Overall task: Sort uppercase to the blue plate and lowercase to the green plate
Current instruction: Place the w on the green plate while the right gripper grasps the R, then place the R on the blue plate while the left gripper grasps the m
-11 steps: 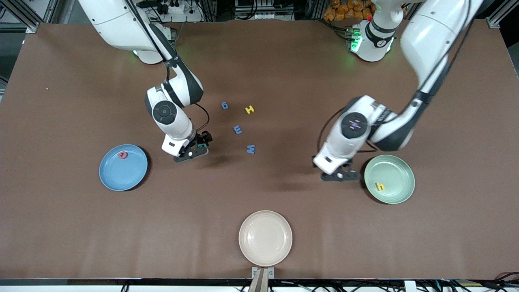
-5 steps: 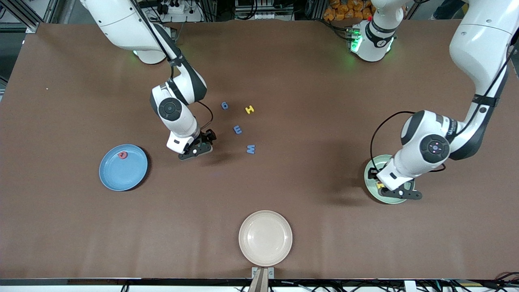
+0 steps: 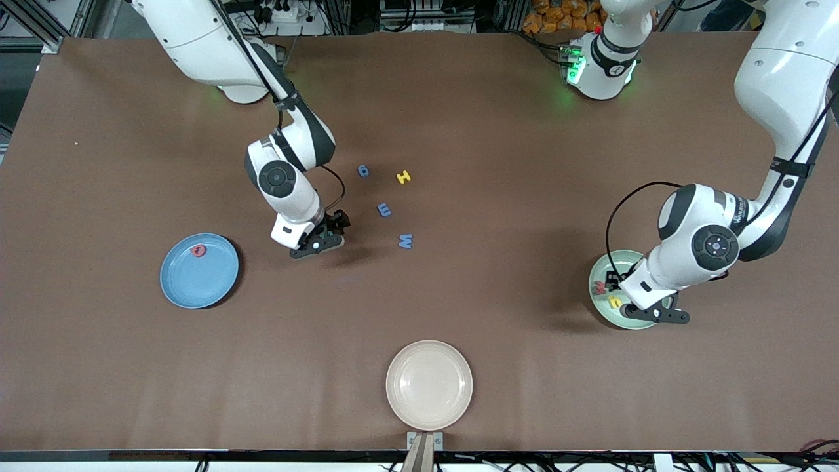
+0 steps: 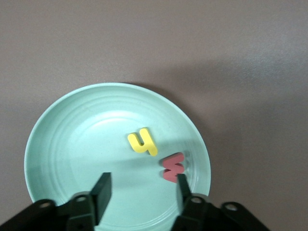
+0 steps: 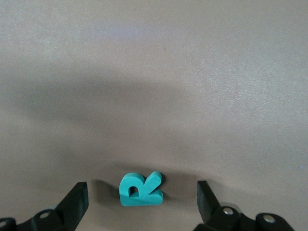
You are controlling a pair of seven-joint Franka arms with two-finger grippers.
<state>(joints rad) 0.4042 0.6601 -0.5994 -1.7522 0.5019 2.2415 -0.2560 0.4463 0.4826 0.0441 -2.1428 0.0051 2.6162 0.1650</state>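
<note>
Right gripper (image 5: 139,204): fingers spread, teal R (image 5: 140,189) on the table between them, ungrasped. Risk: R tipped if closed off-centre. Left gripper (image 4: 140,192): released above green plate (image 4: 62,144); red w (image 4: 173,167) by one fingertip, could be nudged.

Left gripper (image 4: 139,192) hung over green plate (image 3: 600,300), fingers spread w/ red w (image 4: 173,167) touching one finger and yellow h (image 4: 142,141) lying apart btwn them. Right gripper (image 5: 139,199) straddled teal R (image 5: 140,188) w/ bare table each side. Blue g (image 3: 363,170), yellow H (image 3: 404,176), blue E (image 3: 384,210), blue W (image 3: 406,241) sat spaced apart mid-table.
</note>
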